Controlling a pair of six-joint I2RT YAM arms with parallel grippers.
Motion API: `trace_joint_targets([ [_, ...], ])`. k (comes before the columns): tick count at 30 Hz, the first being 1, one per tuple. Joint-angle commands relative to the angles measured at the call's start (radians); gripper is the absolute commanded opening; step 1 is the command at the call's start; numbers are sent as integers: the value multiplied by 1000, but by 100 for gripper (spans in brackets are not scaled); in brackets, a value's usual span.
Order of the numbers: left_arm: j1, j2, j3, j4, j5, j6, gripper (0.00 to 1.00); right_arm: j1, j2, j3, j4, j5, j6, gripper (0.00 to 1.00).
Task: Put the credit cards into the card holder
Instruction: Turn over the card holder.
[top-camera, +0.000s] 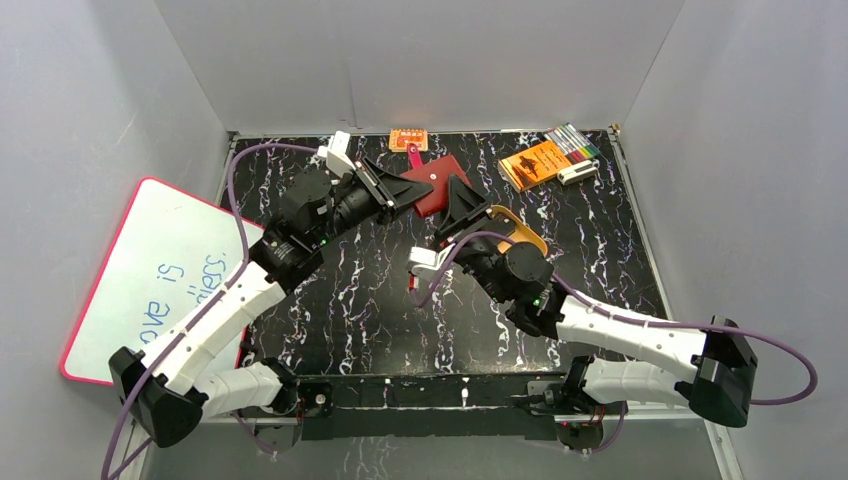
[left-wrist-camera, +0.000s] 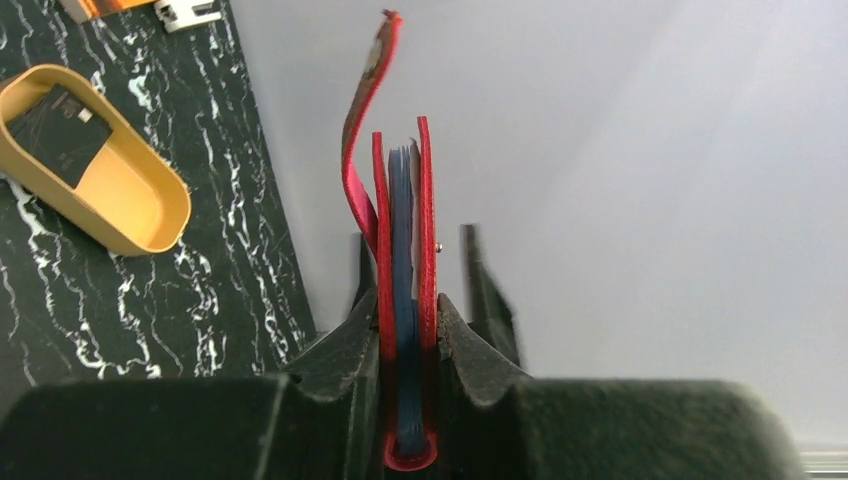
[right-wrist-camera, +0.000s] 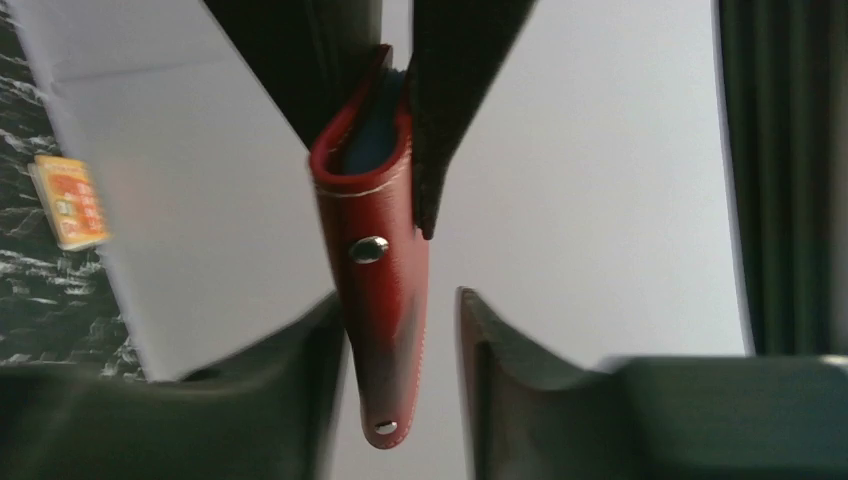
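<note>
top: both arms meet at the back of the table. the holder is up between the left gripper and the right gripper. the tray sits just beside the right wrist, mostly hidden by it. we can't read either jaw from here.

left wrist: the left gripper is clamped on the holder near its fold. it's edge-on and upright, with the blue sleeves sandwiched between the red covers and the tab flopping off to one side. the jaws are nearly closed and have a firm hold. down on the table, a dark card lies flat in the tray, well apart from the holder.

right wrist: the holder hangs between the right gripper's jaws. these are partly open: one finger is close against the cover, the other stands clear with a visible gap. so we see no grip there; only the left has it.

progress: early, we judge. we see no card in any sleeve, though edge-on we can't rule one out. left to do: spread the holder open, fetch the card from the tray, slide it in. we can't tell whether other cards exist.
</note>
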Motion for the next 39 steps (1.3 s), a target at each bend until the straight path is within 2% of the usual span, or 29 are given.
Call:
trace_joint_targets([
  [1,-8,-44,-40,24,-8,38,0,39,-48,53,-53,85,120,68],
  [2,-8,-55,-46,16,-21,56,0,61,-53,72,-100,126,168,94],
  [3,-8,-71,-50,-9,-37,88,0,90,-60,106,-191,159,246,98],
  [5,-8,-120,-50,-72,-68,196,0,120,-81,215,-470,158,539,99],
  [7,-7,-168,-42,-186,-85,343,0,121,-108,320,-726,66,807,99],
  [10,-5,-246,-44,-327,-60,543,0,120,-159,385,-916,-101,1034,98],
  [14,-5,-341,-65,-423,188,759,0,120,-200,461,-1095,-329,1260,98],
  [17,-5,-387,-83,-478,343,884,0,120,-237,494,-1126,-490,1387,99],
  [20,-5,-412,-109,-493,460,953,0,120,-256,530,-1153,-575,1506,99],
  [26,-4,-430,-183,-370,696,1116,0,120,-260,501,-1105,-710,1725,99],
  [32,-5,-427,-158,-338,774,1305,0,120,-236,456,-1039,-760,1800,99],
  [39,-5,-396,-84,-349,818,1360,0,119,-171,466,-1017,-789,1815,99],
])
